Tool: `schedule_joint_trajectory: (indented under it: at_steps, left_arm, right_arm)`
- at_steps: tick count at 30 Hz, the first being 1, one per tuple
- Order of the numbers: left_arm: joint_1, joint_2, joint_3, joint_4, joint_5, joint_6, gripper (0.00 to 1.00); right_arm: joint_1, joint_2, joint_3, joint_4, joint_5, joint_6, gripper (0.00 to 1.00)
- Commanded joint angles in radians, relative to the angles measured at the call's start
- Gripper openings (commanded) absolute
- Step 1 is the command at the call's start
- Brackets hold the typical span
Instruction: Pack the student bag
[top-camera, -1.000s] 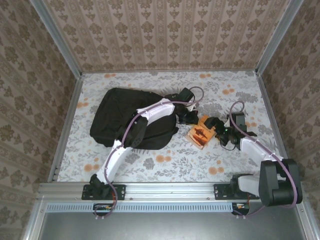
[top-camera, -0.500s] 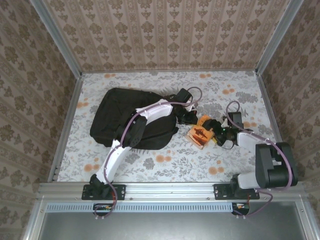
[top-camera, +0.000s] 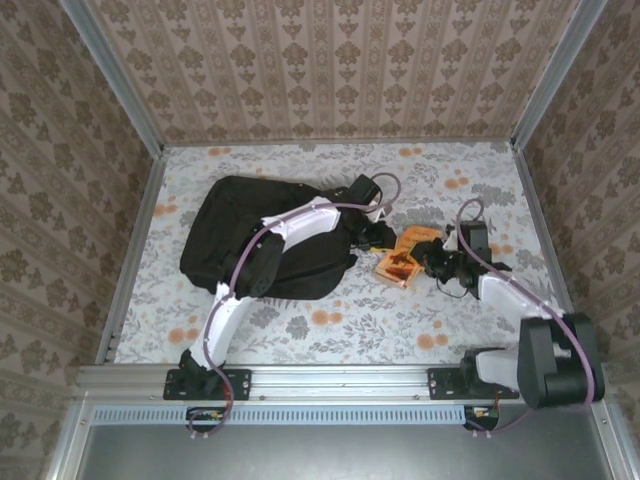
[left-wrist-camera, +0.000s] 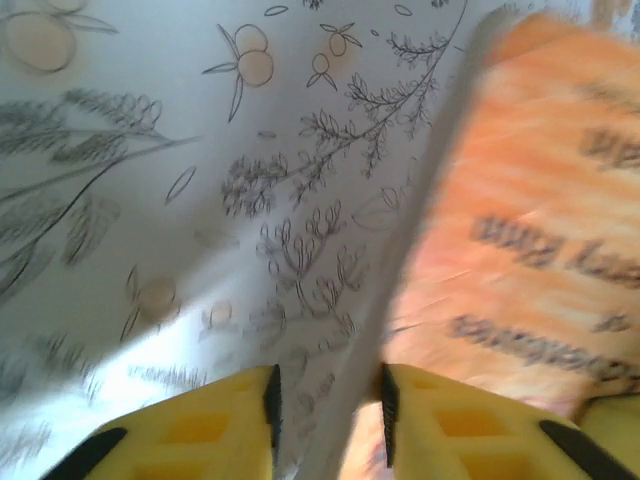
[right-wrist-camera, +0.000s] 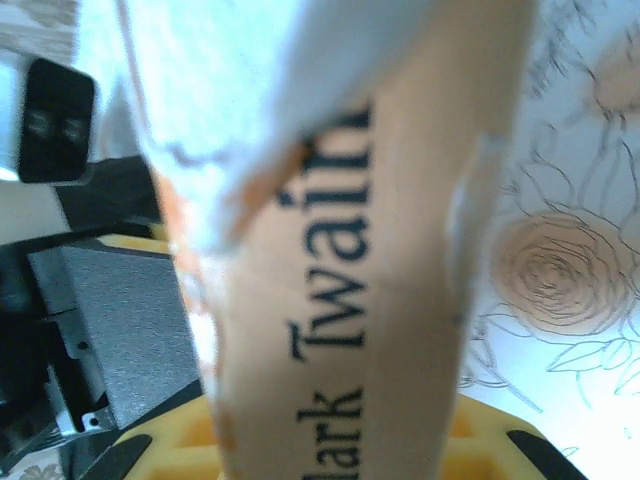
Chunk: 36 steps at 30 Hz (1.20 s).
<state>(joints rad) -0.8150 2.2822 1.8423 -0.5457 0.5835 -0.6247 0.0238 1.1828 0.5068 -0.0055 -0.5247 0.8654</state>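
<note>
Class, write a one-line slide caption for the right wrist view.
Yellow fingers hold an orange Twain book, spine facing the camera, above a rose-printed tablecloth.

Mark Twain book (right-wrist-camera: 345, 290), orange spine up close, clamped between the right gripper (right-wrist-camera: 335, 445) and its yellow fingers (right-wrist-camera: 170, 432). Rose-print tablecloth (right-wrist-camera: 560, 270) on the right, grey-black hardware (right-wrist-camera: 110, 320) on the left.
</note>
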Motion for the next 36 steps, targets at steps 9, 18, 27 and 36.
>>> schedule_joint_trajectory:
  at_steps: [9,18,27,36]
  left_arm:
    - [0.132,-0.369,-0.031,-0.107,0.070,0.002,0.65]
    - [0.224,-0.615,-0.272,0.112,0.308,-0.115,0.77]
    - [0.277,-0.746,-0.388,0.104,0.328,-0.100,0.79]
    - [0.295,-0.802,-0.511,0.418,0.459,-0.320,0.77]
  right_arm:
    - [0.036,-0.263,0.132,0.123,-0.263,-0.008,0.00]
    - [0.202,-0.099,0.287,0.321,-0.471,0.117,0.00]
    - [0.292,0.004,0.416,0.467,-0.548,0.210,0.00]
    - [0.364,0.055,0.445,0.561,-0.595,0.268,0.00]
